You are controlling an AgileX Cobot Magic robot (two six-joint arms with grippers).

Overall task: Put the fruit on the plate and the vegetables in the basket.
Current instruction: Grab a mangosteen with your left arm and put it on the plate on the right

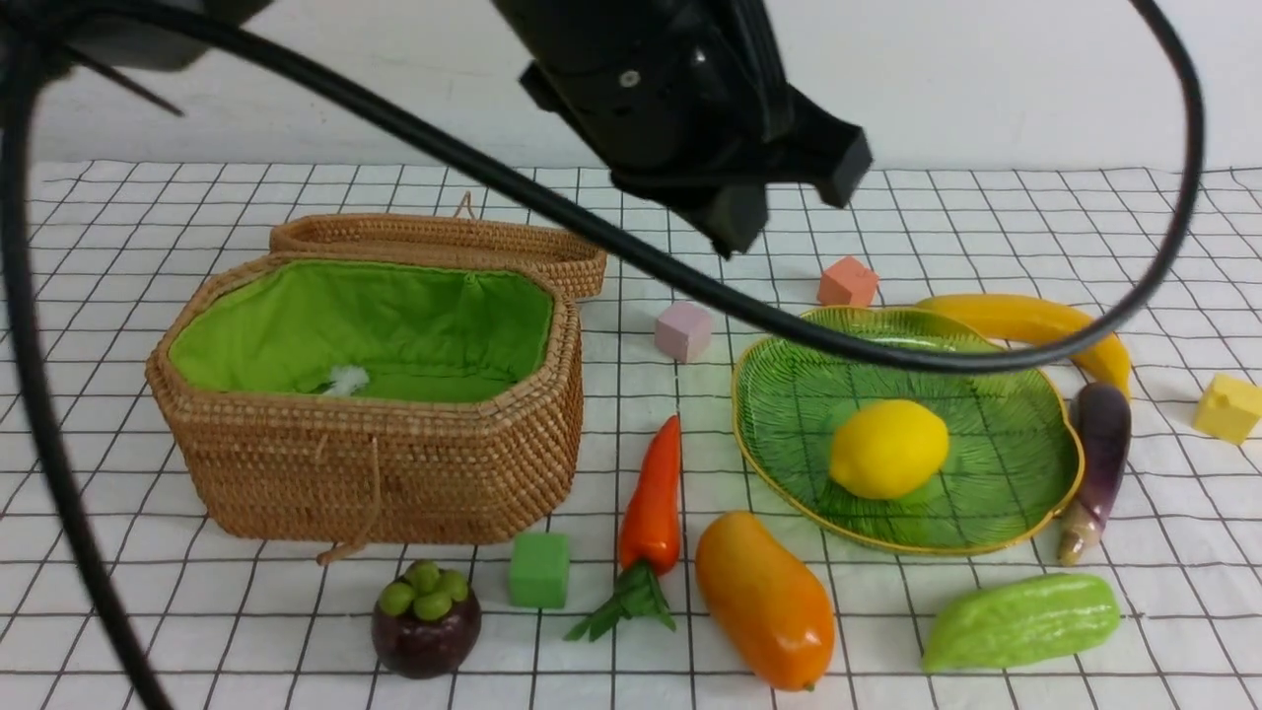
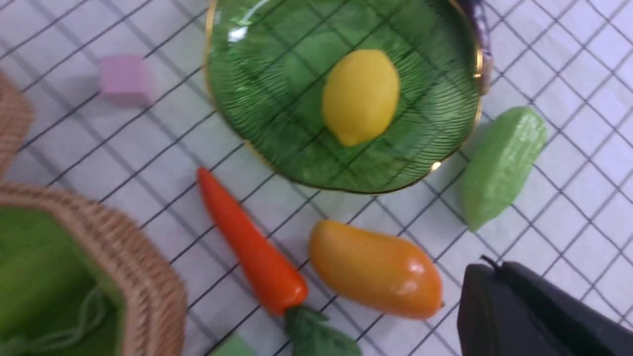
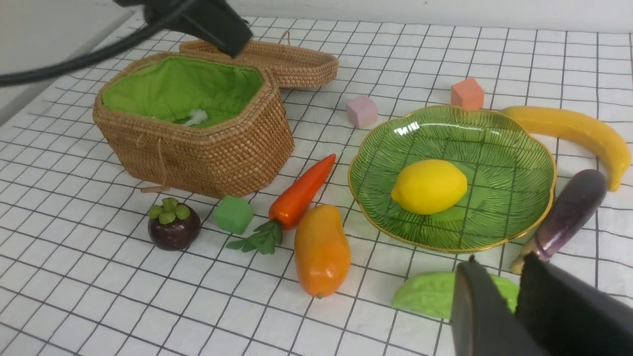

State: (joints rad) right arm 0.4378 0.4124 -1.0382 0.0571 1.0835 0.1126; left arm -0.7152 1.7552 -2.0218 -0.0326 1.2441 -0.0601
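Note:
A yellow lemon [image 1: 887,449] lies on the green leaf plate [image 1: 1006,434]. The banana [image 1: 1035,320] curves behind the plate and the eggplant [image 1: 1099,444] lies at its right edge. The carrot [image 1: 653,503], mango [image 1: 764,597], gourd [image 1: 1020,621] and mangosteen [image 1: 426,621] rest on the cloth in front. The open wicker basket [image 1: 375,454] stands at the left. My left gripper [image 1: 735,232] hangs high above the plate's back left, shut and empty [image 2: 494,267]. My right gripper [image 3: 497,264] is held high, outside the front view, jaws slightly apart, holding nothing.
Small cubes lie about: green [image 1: 539,569] by the basket's front, pink [image 1: 683,330] and orange [image 1: 848,283] behind the plate, yellow [image 1: 1227,406] at the far right. A black cable [image 1: 592,232] sweeps across the front view. The basket lid [image 1: 444,242] lies behind it.

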